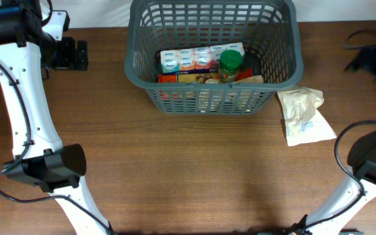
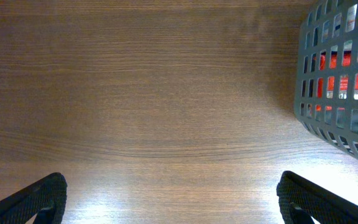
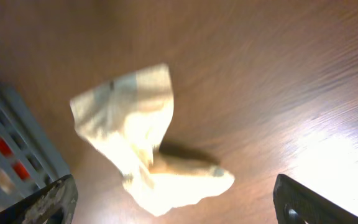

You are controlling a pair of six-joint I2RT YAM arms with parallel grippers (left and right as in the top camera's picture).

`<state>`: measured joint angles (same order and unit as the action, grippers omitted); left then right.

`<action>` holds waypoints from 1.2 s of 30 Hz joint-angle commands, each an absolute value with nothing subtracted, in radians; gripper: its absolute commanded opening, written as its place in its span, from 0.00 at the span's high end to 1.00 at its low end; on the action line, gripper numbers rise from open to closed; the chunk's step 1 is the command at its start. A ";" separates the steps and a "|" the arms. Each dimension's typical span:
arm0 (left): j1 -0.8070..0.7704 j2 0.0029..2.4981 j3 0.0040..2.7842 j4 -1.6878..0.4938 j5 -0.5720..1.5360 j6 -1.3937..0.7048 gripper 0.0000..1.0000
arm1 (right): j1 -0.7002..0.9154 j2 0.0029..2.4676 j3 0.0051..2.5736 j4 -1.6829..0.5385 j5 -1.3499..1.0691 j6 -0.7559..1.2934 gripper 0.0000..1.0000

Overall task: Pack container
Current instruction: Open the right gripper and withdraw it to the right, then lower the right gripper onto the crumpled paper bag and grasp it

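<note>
- Left gripper: I read the fingers as spread wide with nothing between them, bare table beneath.
- Container: sits at the far middle of the table, with a green-lidded jar and a row of white cartons inside.
- Pale crumpled bag: lies just beside the container's front right corner.
- Right gripper: I see it wide open and empty, above the bag.

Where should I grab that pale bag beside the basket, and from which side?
Take the pale bag by its crumpled end nearest the basket, coming straight down; that end looks bunched up, while the rest lies flat on the table.
</note>
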<state>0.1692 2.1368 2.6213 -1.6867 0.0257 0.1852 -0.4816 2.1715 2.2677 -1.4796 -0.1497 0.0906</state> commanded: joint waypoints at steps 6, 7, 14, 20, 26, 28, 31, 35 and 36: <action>0.172 2.145 2.617 -1.687 0.033 0.172 0.01 | -0.453 2.144 2.064 -1.486 -0.250 -0.091 0.05; 0.172 2.145 2.617 -1.687 0.033 0.172 0.01 | -0.442 2.144 2.041 -1.478 -0.269 -0.113 0.05; 0.172 2.145 2.617 -1.687 0.033 0.172 0.01 | -0.367 2.145 1.958 -1.406 -0.247 -0.187 0.05; 0.172 2.144 2.617 -1.687 0.033 0.172 0.01 | -0.347 2.148 1.901 -1.310 -0.140 -0.187 0.07; 0.172 2.145 2.617 -1.687 0.033 0.172 0.01 | -0.346 2.150 1.722 -1.166 -0.167 -0.156 0.07; 0.172 2.145 2.617 -1.687 0.033 0.172 0.01 | -0.346 2.150 1.655 -1.118 -0.199 -0.155 0.08; 0.172 2.145 2.617 -1.687 0.033 0.172 0.01 | -0.347 2.150 1.578 -1.055 -0.202 -0.118 0.13; 0.172 2.145 2.617 -1.687 0.033 0.172 0.01 | -0.358 2.149 1.543 -1.013 -0.204 -0.039 0.46; 0.172 2.145 2.617 -1.687 0.033 0.172 0.01 | -0.369 2.149 1.555 -1.017 -0.211 -0.014 0.58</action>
<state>0.1692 2.1368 2.6213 -1.6867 0.0257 0.1848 -0.3481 2.1540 1.5650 -1.0161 -0.1944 -0.0906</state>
